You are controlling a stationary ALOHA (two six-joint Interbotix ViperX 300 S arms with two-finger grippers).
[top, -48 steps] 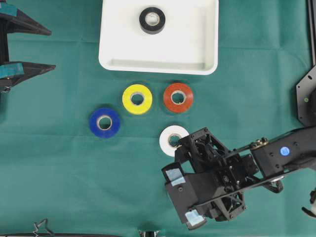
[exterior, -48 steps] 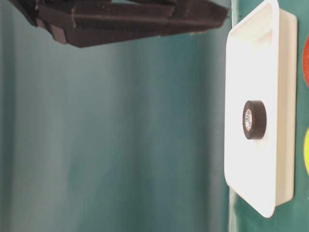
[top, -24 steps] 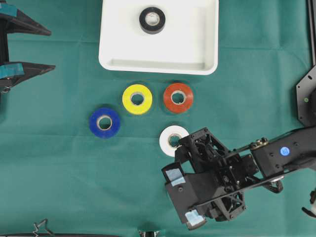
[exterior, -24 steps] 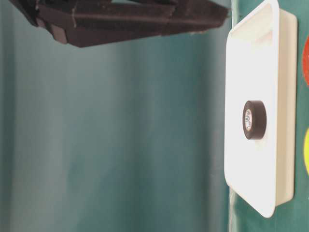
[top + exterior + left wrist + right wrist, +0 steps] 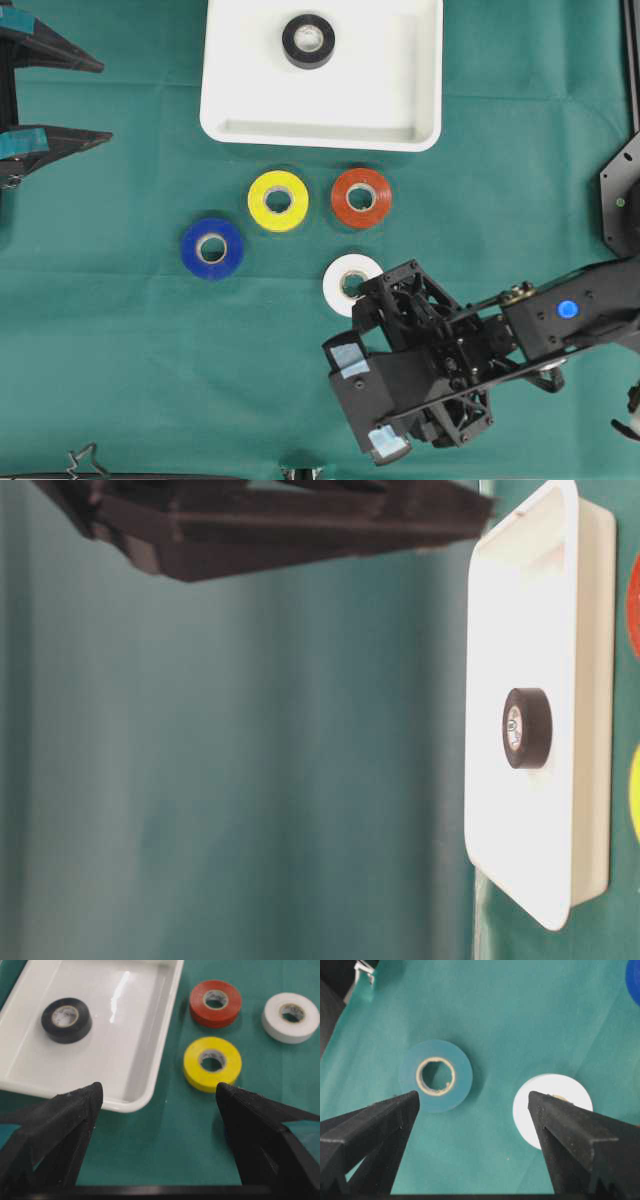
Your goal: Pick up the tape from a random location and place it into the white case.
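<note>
Slight downward shift is seen in right gripper (image 5: 362,400); jaws spread, nothing held. Teal tape (image 5: 435,1075) is being approached; descent and closing are needed next.

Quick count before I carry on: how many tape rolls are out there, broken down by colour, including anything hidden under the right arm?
Black tape: 1, in the white case
Yellow tape: 1
Red tape: 1
Blue tape: 1
White tape: 1
Teal tape: 1, seen only in the right wrist view
Total: 6 rolls
</note>
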